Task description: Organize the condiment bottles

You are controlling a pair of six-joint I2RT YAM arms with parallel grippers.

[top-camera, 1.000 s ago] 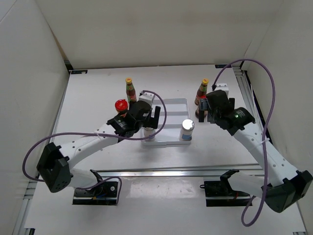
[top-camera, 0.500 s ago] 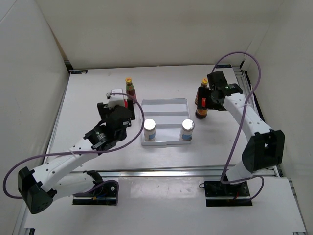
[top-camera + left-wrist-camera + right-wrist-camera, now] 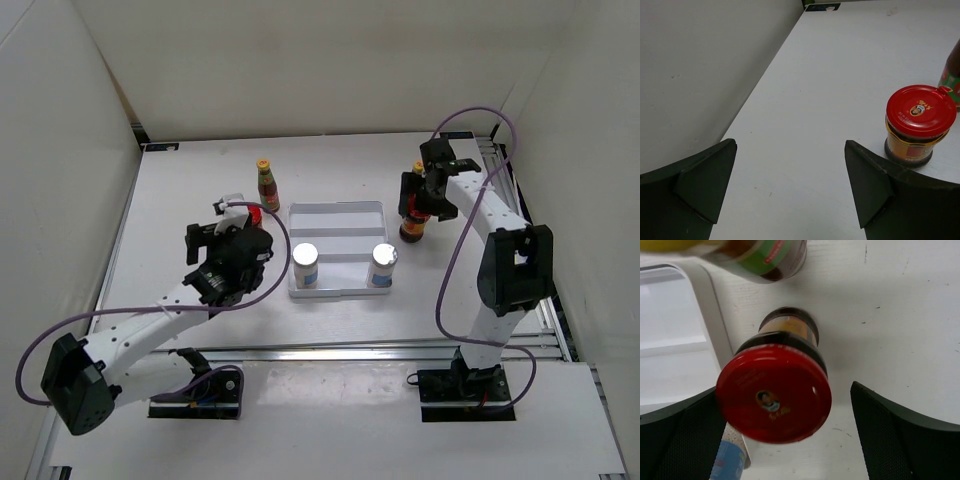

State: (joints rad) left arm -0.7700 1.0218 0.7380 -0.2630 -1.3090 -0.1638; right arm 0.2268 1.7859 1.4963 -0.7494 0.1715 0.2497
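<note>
Two white silver-capped shakers stand in the front of the white ridged tray. My left gripper is open and empty. Just to its right stands a red-lidded jar, mostly hidden in the top view, with a yellow-capped dark bottle behind it. My right gripper is open above the other red-lidded jar, its fingers on either side of the jar without touching. The second dark bottle stands just behind that jar, its yellow cap partly hidden.
The tray's right rim lies close to the left of the right jar. A shaker shows below it in the right wrist view. A white wall rises at the table's left edge. Metal rails run along the right and near edges.
My left gripper let go of the left shaker in the tray and drew back left beside the red jar. My right gripper moved back over the right red jar.
</note>
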